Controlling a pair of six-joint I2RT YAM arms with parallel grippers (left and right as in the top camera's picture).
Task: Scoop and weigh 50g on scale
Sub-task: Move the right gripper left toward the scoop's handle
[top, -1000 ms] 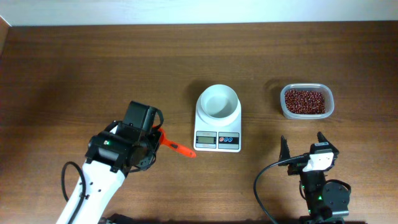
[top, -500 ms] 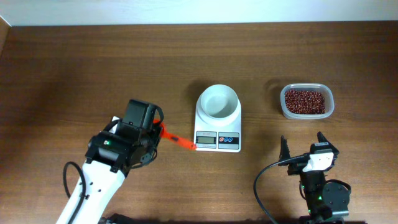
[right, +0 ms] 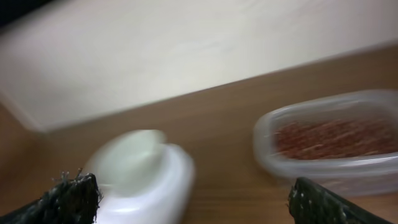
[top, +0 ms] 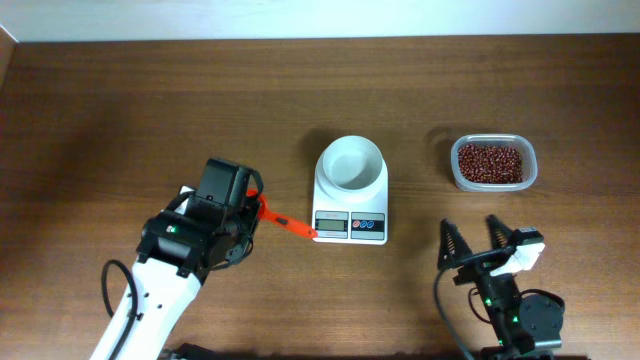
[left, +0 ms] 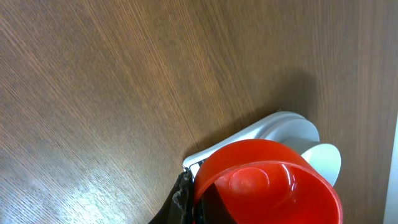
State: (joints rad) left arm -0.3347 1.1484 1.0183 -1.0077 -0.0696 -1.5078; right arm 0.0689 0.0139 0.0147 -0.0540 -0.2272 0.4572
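The scale (top: 349, 226) shows digits too small to read overhead

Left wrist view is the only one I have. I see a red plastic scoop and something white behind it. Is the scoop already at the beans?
Observer: No. The red plastic scoop, held in the shut left gripper, has its tip at the front left corner of the small white digital scale.
Operator: Where are the beans, then?
Observer: In a clear plastic tub to the right of the scale, apart from it.
Operator: Is anything in the bowl?
Observer: The round white bowl stands on the scale and looks empty.
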